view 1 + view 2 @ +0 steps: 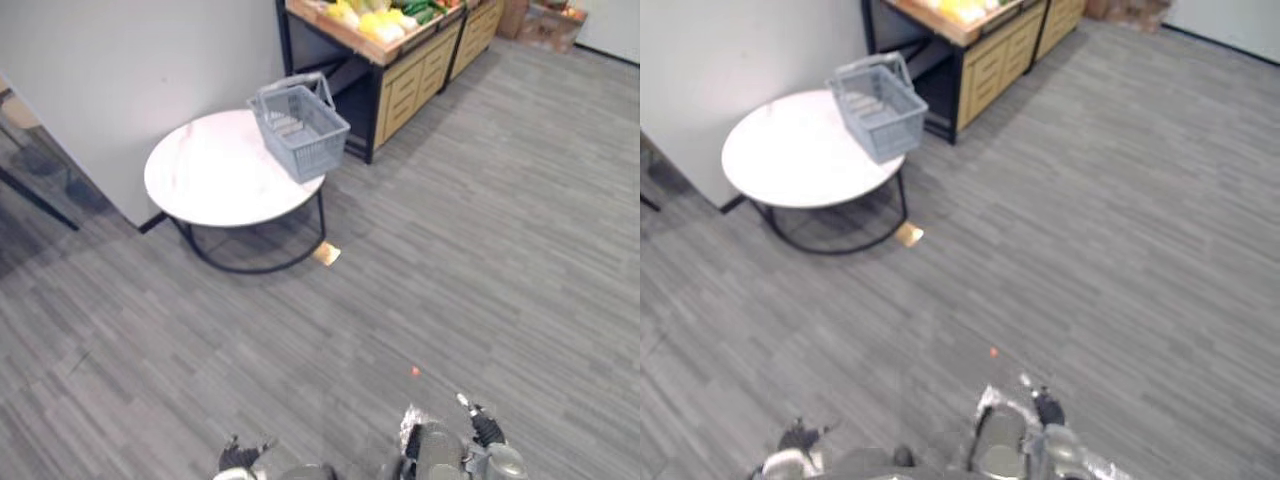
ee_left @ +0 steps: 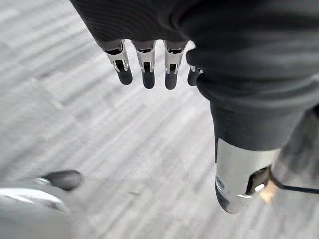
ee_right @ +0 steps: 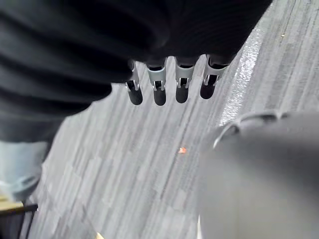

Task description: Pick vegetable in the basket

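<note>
An empty grey plastic basket (image 1: 298, 128) with its handle up stands at the edge of a round white table (image 1: 200, 175), on the side nearest the produce stand. Yellow and green vegetables (image 1: 385, 18) lie on top of that wooden stand (image 1: 420, 60), just behind the basket. Both hands hang low over the grey floor, far from the table. My left hand (image 1: 240, 458) has relaxed fingers (image 2: 145, 69) and holds nothing. My right hand (image 1: 482, 425) is the same, its fingers (image 3: 169, 84) straight and empty.
A light wall (image 1: 120, 60) runs behind the table. On the floor, a small tan patch (image 1: 326, 254) lies by the table's black frame and an orange speck (image 1: 415, 371) lies nearer to me. Wide grey plank floor separates me from the table.
</note>
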You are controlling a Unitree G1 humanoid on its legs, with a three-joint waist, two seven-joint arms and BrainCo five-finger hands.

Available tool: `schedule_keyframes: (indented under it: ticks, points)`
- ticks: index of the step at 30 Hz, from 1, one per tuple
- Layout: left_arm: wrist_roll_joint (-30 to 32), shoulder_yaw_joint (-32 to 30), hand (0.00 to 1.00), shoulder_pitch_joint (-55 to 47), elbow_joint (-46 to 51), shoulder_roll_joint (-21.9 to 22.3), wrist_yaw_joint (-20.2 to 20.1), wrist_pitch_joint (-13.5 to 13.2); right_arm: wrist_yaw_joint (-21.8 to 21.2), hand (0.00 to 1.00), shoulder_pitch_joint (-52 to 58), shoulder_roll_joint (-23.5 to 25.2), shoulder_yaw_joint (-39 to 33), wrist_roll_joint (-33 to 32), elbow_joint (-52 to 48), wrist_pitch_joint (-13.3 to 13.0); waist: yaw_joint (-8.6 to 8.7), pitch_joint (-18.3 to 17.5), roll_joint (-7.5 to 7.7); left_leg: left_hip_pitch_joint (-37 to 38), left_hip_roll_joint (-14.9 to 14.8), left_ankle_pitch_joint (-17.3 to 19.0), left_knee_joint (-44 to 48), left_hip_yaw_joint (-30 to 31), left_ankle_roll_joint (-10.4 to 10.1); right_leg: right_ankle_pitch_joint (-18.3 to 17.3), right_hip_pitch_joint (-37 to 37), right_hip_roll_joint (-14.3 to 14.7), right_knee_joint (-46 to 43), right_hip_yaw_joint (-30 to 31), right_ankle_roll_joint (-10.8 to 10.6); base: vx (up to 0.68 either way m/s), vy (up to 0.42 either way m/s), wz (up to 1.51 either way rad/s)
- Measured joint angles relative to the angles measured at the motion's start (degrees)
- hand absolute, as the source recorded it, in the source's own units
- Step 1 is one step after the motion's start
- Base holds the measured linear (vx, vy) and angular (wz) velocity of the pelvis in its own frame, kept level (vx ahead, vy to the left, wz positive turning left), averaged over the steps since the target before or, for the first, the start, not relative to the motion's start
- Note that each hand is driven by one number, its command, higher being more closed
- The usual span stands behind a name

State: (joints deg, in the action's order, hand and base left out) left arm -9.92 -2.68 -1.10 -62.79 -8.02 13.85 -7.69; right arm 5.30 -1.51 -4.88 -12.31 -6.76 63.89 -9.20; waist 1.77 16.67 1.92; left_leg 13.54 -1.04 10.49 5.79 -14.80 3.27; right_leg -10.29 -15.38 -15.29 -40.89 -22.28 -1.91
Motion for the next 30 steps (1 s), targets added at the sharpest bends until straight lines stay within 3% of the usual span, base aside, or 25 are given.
schedule_keyframes:
  ticks: [1,2,3,4,6,7,8,10,12,14,15,16,17,19,21,22,23,24,25,26,27,29,30]
  points:
    - [0.0,0.0,0.0,0.6,0.4,0.4,0.0,-0.3,0.2,0.0,0.7,-0.1,-0.8,0.1,0.0,0.3,0.28,0.1,-0.17,0.9,-0.4,0.3,-0.3,0.4,-0.4,0.4,-0.6,0.7,4.4,-0.3,-0.1,0.56,-0.15,0.86]
    - [0.0,0.0,0.0,1.4,1.3,1.4,0.0,-0.6,0.5,0.0,2.7,0.0,-2.1,0.2,0.5,1.5,0.93,0.2,-0.39,3.0,-1.2,0.9,-1.8,1.5,-1.5,3.0,-1.6,2.1,16.8,0.3,-1.2,0.39,-0.134,0.76]
    - [0.1,0.0,0.0,1.5,1.4,1.7,0.0,-0.9,0.6,0.0,3.1,0.2,-3.0,0.2,1.1,1.8,1.23,0.2,-0.54,3.8,-1.7,1.6,-2.3,1.5,-2.5,4.9,-1.8,2.5,22.0,0.9,-1.3,0.51,-0.196,0.9]
    - [0.1,0.0,0.0,1.5,1.3,2.6,0.0,-1.0,0.7,0.0,4.5,1.0,-5.0,0.2,2.4,2.7,1.5,0.3,-0.58,5.9,-2.4,3.3,-3.6,1.5,-4.7,9.0,-2.2,2.8,31.9,2.7,-2.0,0.44,-0.184,0.53]
    - [0.0,-1.9,0.0,0.5,0.6,3.5,0.1,-0.9,0.7,0.0,5.8,1.8,-6.5,0.2,2.6,3.8,1.34,0.4,0.29,9.4,-2.7,6.3,-4.8,1.6,-6.5,10.4,-4.0,1.7,38.4,5.4,-2.5,0.59,-0.298,0.24]
    - [0.0,-3.6,0.0,0.9,-0.8,3.7,0.2,-0.8,0.6,0.0,6.1,1.8,-7.7,0.2,2.5,3.9,1.71,1.0,0.14,11.8,-3.7,8.5,-4.8,1.8,-6.3,15.7,-5.9,1.8,33.7,6.2,-2.8,0.62,-0.374,-0.04]
    - [0.0,-4.8,0.0,0.8,-1.8,4.1,0.3,-0.8,0.6,0.0,5.8,1.8,-7.9,0.2,2.4,3.9,1.74,1.0,-0.86,12.3,-4.2,8.5,-4.5,1.5,-6.4,16.4,-7.3,2.2,29.9,6.1,-3.5,0.62,-0.418,-0.31]
    - [0.0,-6.0,0.0,0.7,-4.4,5.2,0.5,-0.6,0.4,0.0,5.0,1.5,-8.1,0.3,2.2,3.4,2.19,0.6,-2.3,13.1,-7.1,5.5,-1.1,2.4,-6.5,16.0,-9.4,3.7,21.3,5.2,-2.9,0.69,-0.503,-0.42]
    - [0.1,-6.4,0.0,0.8,-5.2,5.9,-0.3,-0.6,0.3,0.0,5.0,1.2,-8.0,0.5,2.3,3.2,2.48,-0.1,-3.28,11.1,-10.4,0.8,7.2,5.4,-8.1,12.3,-7.9,6.9,18.7,4.1,2.3,0.67,-0.516,-0.34]
    - [0.0,-7.2,0.0,0.8,-5.3,6.0,-1.0,-0.5,0.2,0.0,4.9,0.2,-7.3,0.7,2.3,3.3,2.63,-0.1,-4.39,5.3,-13.3,-7.0,21.0,9.4,-10.2,10.9,-4.1,9.7,19.9,3.1,4.2,0.63,-0.389,-0.18]
    - [0.0,-8.3,0.0,0.8,-5.1,6.4,-1.3,-0.5,-0.2,0.0,5.1,-0.3,-6.5,1.9,2.3,3.4,2.66,-0.2,-5.17,1.2,-14.8,-17.2,29.3,11.8,-12.9,9.8,-0.8,11.3,22.3,2.3,4.6,0.54,-0.203,0.02]
    - [0.0,-9.1,0.0,0.9,-4.9,6.7,-1.7,-0.5,-0.5,0.0,5.0,-1.1,-4.7,2.3,2.3,3.6,2.66,-0.1,-5.8,-3.2,-16.4,-19.2,38.4,11.7,-14.9,8.9,3.0,12.8,25.7,2.3,4.7,0.54,-0.171,0.07]
    - [0.0,-9.3,0.0,0.9,-4.3,6.7,-1.9,-0.6,-0.4,0.0,4.7,-1.2,-4.2,2.3,2.3,3.6,2.47,-0.1,-5.81,-6.2,-17.0,-16.7,43.6,10.8,-14.0,8.8,5.0,13.4,27.2,2.3,4.9,0.5,-0.123,0.11]
    - [-0.2,-10.9,0.0,0.9,-3.4,6.5,-2.0,-1.0,0.0,0.0,3.6,-1.5,-2.6,2.2,2.3,3.5,1.83,0.2,-5.34,-13.0,-17.5,-7.7,52.6,7.1,-12.6,8.7,11.5,14.4,32.2,2.3,5.0,0.35,-0.088,0.14]
    - [-0.3,-10.9,0.0,1.0,-1.4,7.0,-1.8,-1.1,0.7,0.0,2.8,-3.1,-0.1,2.4,4.0,3.4,-0.46,0.4,-5.44,-18.3,-14.9,0.1,44.9,0.7,-10.7,8.1,18.3,14.2,36.2,2.3,4.2,0.28,-0.056,0.07]
    - [-0.3,-10.8,0.0,1.0,-1.0,7.2,-1.8,-1.2,0.7,0.0,2.9,-3.3,0.3,2.3,4.1,3.4,-0.81,0.4,-5.66,-18.9,-14.3,0.8,40.4,-0.8,-10.4,7.9,19.6,14.2,36.9,2.2,3.9,0.19,-0.006,-0.02]
    - [-0.5,-10.6,0.0,0.9,-0.9,7.2,-1.6,-1.2,0.8,0.0,3.2,-3.5,0.6,2.3,4.0,3.4,-0.86,0.4,-5.83,-19.7,-13.2,1.0,29.5,-4.4,-9.4,7.5,21.8,14.1,38.1,1.9,3.5,0.3,0.025,-0.08]
    - [-0.4,-10.6,0.0,0.7,-0.9,7.2,-1.4,-1.1,0.6,0.0,3.8,-3.5,1.2,2.1,3.1,3.2,-0.74,0.3,-6.0,-19.4,-12.0,-0.8,16.3,-8.6,-7.6,7.4,23.4,14.5,39.5,1.6,3.4,0.22,0.026,-0.08]
    - [-0.4,-10.5,0.0,0.6,-0.9,7.2,-1.4,-1.0,0.6,0.0,4.4,-3.5,1.6,1.9,2.3,3.0,-0.71,0.2,-6.26,-19.4,-11.6,-2.1,10.7,-10.6,-7.1,7.5,24.2,14.9,40.5,1.6,3.3,0.35,0.088,-0.27]
    - [-0.4,-10.6,0.0,0.5,-1.0,7.0,-1.3,-1.0,0.7,0.0,5.6,-3.6,1.8,1.7,1.4,2.6,-1.79,-0.2,-6.32,-19.2,-11.5,-6.3,6.3,-11.7,-4.8,7.5,26.4,15.7,43.0,1.9,2.6,0.36,0.128,-0.26]
    - [-0.2,-10.5,0.0,0.4,-1.1,6.7,-1.3,-0.9,0.7,0.0,5.9,-3.7,2.2,1.7,1.2,2.7,-2.0,-0.9,-6.55,-19.3,-11.3,-7.3,6.5,-11.7,-4.6,7.6,27.0,16.0,44.0,2.1,2.0,0.44,0.163,-0.21]
    - [0.0,-10.5,0.0,0.4,-1.1,6.0,-1.6,-0.9,0.7,0.0,6.2,-3.5,3.7,1.7,1.0,2.7,-2.06,-1.7,-5.34,-19.5,-9.7,-8.9,6.0,-11.4,-2.8,6.5,27.7,15.1,44.5,2.0,0.1,0.38,0.169,0.14]
    - [0.0,-10.6,0.0,0.4,-1.4,5.4,-1.7,-0.8,0.6,0.0,6.3,-3.2,3.7,1.8,1.1,2.7,-2.06,-2.1,-4.39,-19.0,-8.0,-9.1,4.7,-11.5,-2.2,4.2,26.9,13.3,41.9,1.4,-1.3,0.36,0.177,0.36]
